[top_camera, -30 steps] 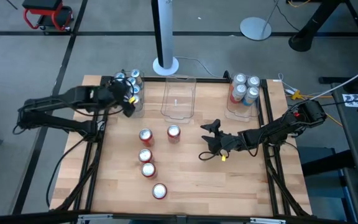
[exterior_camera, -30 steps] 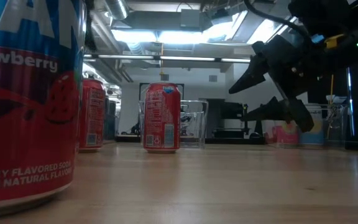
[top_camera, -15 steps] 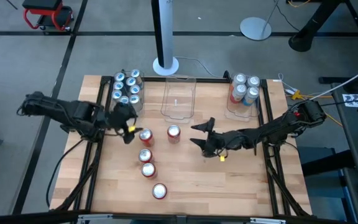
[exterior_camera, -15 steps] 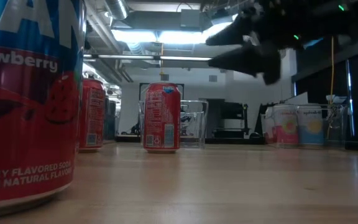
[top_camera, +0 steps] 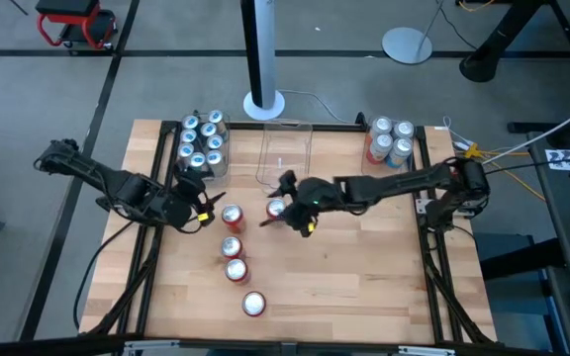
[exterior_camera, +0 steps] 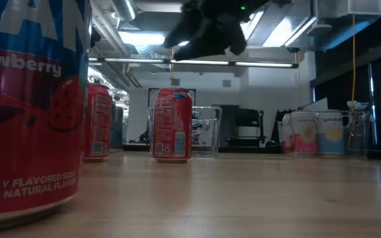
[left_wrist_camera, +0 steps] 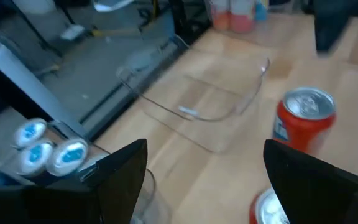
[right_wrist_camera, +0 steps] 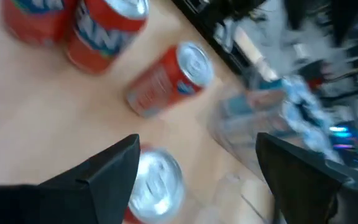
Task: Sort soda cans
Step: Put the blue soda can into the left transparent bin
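Red cans, upright, mid-table
Right gripper point(top_camera: 287, 203), jaws wide, hovers over one red can point(top_camera: 276, 210); left gripper point(top_camera: 204, 203), also wide, beside another point(top_camera: 231, 217).

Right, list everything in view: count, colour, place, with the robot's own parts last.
Loose red soda cans: five, red with silver tops, upright on the bare wood in the table's middle.
Blue-topped cans: about eight, in the far-left bin.
Clear middle bin: one, far edge, nothing visible in it.
Far-right bin: one, clear, holding four cans, red and teal.
Table: one, light wood.
White pole with round base: one, on the floor beyond the table.
Left gripper: open, beside a red can.
Right gripper: open, over the red can nearest the middle bin.
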Robot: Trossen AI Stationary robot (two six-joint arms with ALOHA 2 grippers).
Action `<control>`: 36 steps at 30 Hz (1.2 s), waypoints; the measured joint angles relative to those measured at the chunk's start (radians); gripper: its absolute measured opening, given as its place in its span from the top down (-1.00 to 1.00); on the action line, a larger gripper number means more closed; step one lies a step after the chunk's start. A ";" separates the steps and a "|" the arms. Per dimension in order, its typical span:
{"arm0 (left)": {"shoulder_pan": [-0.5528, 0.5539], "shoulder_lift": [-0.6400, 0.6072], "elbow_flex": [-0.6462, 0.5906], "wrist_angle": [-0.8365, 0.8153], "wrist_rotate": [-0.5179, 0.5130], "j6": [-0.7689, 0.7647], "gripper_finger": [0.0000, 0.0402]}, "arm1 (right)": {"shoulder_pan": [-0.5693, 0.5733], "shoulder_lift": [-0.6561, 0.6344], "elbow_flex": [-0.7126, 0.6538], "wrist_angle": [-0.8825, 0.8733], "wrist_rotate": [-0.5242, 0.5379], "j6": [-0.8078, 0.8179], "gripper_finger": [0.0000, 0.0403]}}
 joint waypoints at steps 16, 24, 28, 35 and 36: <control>-0.149 0.000 -0.044 -0.022 -0.030 0.022 -0.53 | -0.044 0.115 0.121 -0.145 -0.106 0.357 -0.60; -0.209 0.000 -0.044 -0.019 -0.029 0.052 -0.53 | -0.046 0.153 0.120 -0.176 -0.097 0.348 -0.60; -0.214 0.000 -0.044 -0.012 -0.030 0.053 -0.53 | -0.058 0.159 0.120 -0.211 -0.074 0.347 -0.60; -0.214 0.000 -0.047 -0.014 -0.030 0.038 -0.53 | -0.065 0.182 0.123 -0.199 -0.093 0.353 -0.60; -0.214 0.000 -0.047 -0.015 -0.030 0.036 -0.53 | -0.065 0.190 0.124 -0.197 -0.094 0.354 -0.60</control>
